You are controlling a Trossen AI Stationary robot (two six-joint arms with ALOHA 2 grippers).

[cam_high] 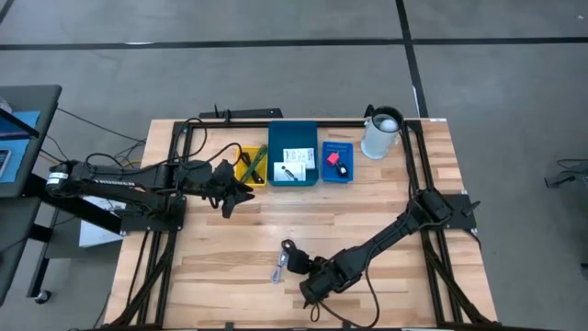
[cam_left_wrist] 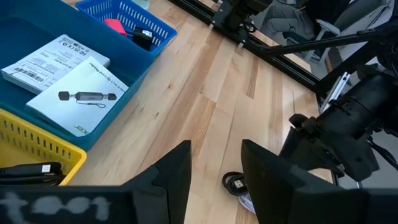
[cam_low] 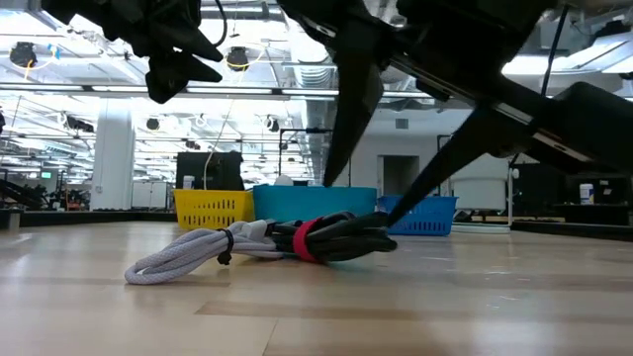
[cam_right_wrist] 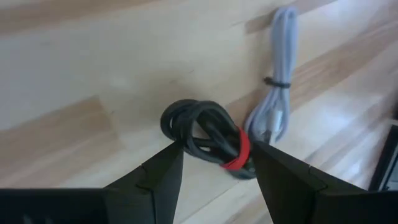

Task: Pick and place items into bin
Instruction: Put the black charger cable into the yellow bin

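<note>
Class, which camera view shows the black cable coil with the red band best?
The right wrist view: the black cable coil fills the frame between the right gripper and its open fingers. The low view shows it side-on; the high view tiny; the left wrist view only an edge.

Lab: wooden table [cam_high: 230, 239], open industrial hall

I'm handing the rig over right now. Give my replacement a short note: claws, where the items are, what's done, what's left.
Right claw: open, low over the coiled black cable with a red band, fingers either side, not gripping.
Left claw: open, empty, raised near the yellow basket.
Done: two white printed cards in the teal bin; pink-red piece and small black object in the blue basket; a green cable and a black cable in the yellow basket.
Left: the black cable and the bundled grey cable beside it, both on the wooden table.
</note>
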